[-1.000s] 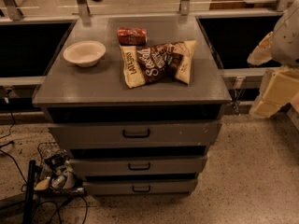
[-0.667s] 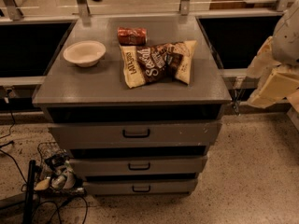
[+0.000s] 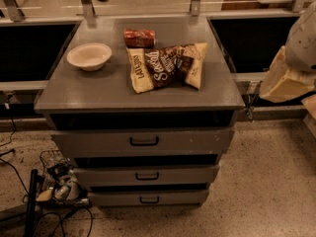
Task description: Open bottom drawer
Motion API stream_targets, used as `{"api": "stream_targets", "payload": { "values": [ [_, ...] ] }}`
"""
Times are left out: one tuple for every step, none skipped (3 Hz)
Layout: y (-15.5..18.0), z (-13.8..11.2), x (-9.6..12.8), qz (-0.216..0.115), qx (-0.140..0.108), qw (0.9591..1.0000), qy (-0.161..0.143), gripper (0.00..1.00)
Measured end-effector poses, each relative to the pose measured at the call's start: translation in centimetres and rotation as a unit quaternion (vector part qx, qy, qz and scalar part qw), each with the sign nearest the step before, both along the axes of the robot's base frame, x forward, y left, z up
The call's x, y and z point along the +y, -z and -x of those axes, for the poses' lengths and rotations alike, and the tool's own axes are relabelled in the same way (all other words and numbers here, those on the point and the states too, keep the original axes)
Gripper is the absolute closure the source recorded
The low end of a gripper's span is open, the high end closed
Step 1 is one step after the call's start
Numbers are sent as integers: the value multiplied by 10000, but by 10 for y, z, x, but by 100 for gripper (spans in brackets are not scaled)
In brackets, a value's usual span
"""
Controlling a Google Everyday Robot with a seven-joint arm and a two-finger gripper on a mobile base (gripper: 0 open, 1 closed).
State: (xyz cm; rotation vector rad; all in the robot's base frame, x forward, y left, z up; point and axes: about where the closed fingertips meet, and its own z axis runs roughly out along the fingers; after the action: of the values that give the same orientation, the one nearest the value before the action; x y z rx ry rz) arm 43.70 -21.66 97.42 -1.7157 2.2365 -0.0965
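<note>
The bottom drawer is the lowest and slimmest of three grey fronts on the metal cabinet, with a small black loop handle. Its front sits in, and none of its inside shows. Above it are the mid-sized drawer and the tallest drawer. My gripper hangs at the right edge of the view as cream-coloured parts. It is level with the cabinet top, to the right of the cabinet and well above the bottom drawer. It touches nothing.
On the cabinet top lie a white bowl, a brown and cream snack bag and a small red can. A wire basket and cables lie on the speckled floor at the cabinet's lower left.
The cream parts of my gripper at the right edge have closed. The drawers and the things on top have not moved.
</note>
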Motion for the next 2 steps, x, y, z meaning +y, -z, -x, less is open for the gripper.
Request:
{"api": "stream_targets", "payload": {
  "values": [
    [17,10,0,-120,34,9996,254,100],
    [56,22,3,-211,184,9985,478,100]
  ]
}}
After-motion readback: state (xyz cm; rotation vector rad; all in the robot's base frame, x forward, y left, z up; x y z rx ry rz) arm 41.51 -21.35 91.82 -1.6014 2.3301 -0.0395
